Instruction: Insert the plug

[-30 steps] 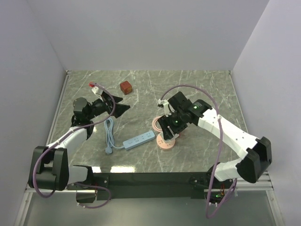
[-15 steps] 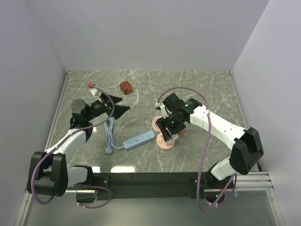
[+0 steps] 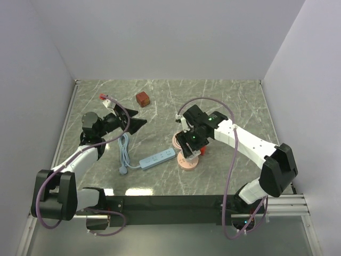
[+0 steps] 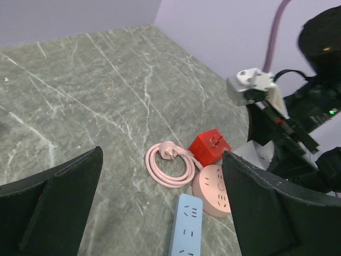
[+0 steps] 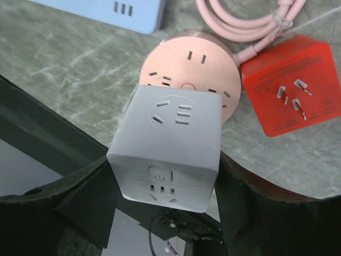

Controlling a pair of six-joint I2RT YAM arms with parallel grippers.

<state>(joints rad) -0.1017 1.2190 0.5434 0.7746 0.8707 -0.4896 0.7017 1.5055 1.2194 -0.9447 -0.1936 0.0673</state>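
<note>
Veined tabletop; cubic, perhaps plastic red plug

You have a robot test cell, lab type, plain white walls boxing three sides, grey marble-pattern table, left arm and right arm bolted to a black base rail, purple cabling looped along them.

The tabletop had that grey-green marble look with pale veins running through it, a metal rail ran down its left edge, and a plain whitish back wall plus a left wall and a right wall boxed it in under soft, even light.
</note>
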